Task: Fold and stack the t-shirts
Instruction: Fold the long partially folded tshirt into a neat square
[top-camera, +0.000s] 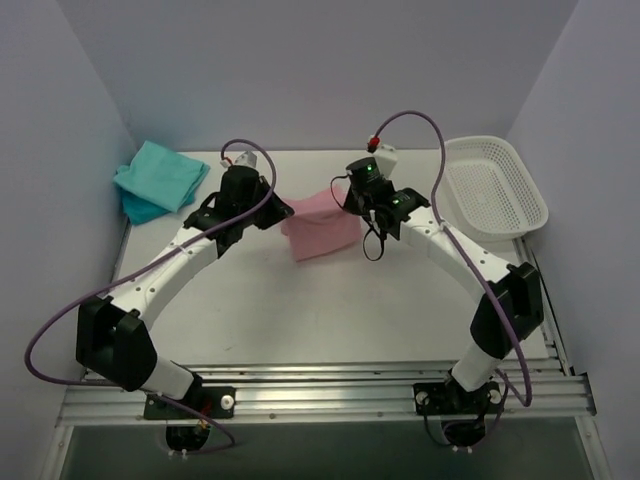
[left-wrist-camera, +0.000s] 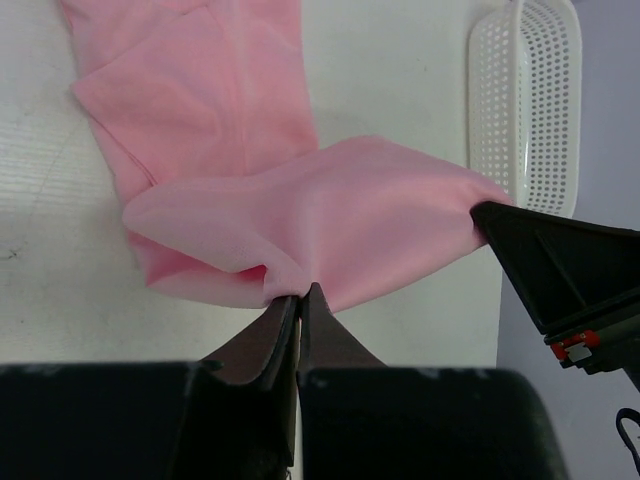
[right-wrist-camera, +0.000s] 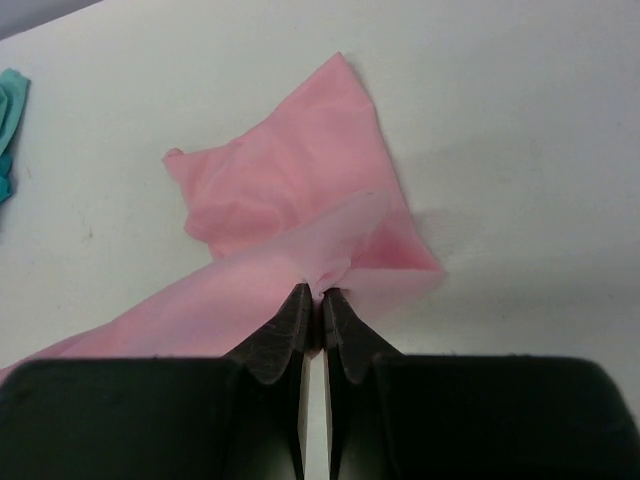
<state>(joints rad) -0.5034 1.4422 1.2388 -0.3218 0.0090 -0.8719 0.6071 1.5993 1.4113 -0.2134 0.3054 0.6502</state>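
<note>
Left claw (left-wrist-camera: 298, 296) clamped on a fold of the pink shirt (left-wrist-camera: 330, 225); right claw (right-wrist-camera: 320, 296) clamped on another fold, the cloth spanning between them over the counter's (top-camera: 330, 320) middle; teal shirts (top-camera: 160, 178) heaped at its far left corner.

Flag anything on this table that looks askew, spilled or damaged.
Nothing spilled or damaged. The pink t-shirt is rumpled only because the left gripper and right gripper each pinch a fold of it. The folded teal t-shirts at the far left corner lie slightly askew, layers not lined up.
</note>
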